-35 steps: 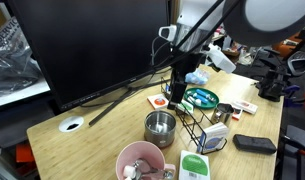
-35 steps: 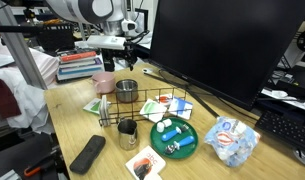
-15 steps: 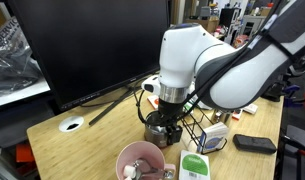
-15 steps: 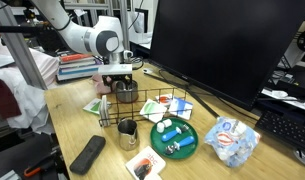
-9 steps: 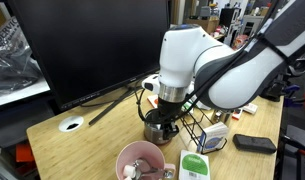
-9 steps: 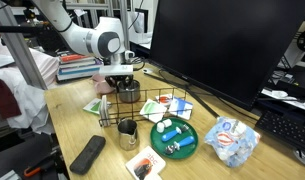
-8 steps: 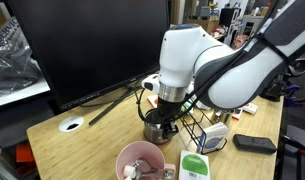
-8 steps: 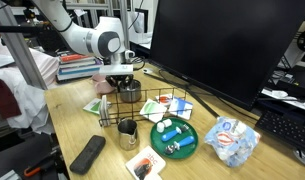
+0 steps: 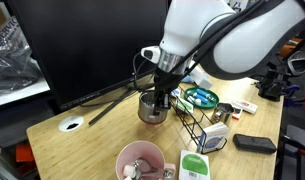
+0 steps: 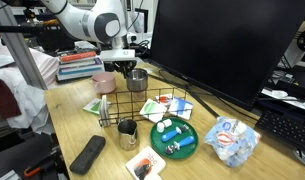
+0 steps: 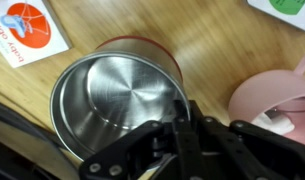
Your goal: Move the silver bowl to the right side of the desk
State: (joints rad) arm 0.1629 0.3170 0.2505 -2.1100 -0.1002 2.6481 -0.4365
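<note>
The gripper [image 11: 182, 126] is clamping the silver bowl [image 11: 114, 100] by its rim. In the wrist view, the jaws are pinching the wall on the side nearest the camera, one inside and one outside. The bowl is hanging upright under the gripper [image 9: 158, 99] and seems to be clear of the desk [image 9: 97, 140], over its middle and in front of the monitor [image 9: 87, 45]. Nothing is lying inside the bowl.

In an exterior view, the pink bowl [image 9: 140, 160] is sitting at the desk's near edge, below the silver bowl [image 9: 152, 108]. It is holding something pale that is too blurred to name. The grommet [image 9: 71, 125] is showing near the rounded corner.

In an exterior view, the silver bowl [image 10: 137, 80] is hanging just beside the pink bowl [image 10: 104, 80] and behind the wire rack [image 10: 142, 108]. The teal dish [image 10: 176, 140] is sitting beyond the rack, carrying a few small items. A flat black block is lying near the desk's edge.
</note>
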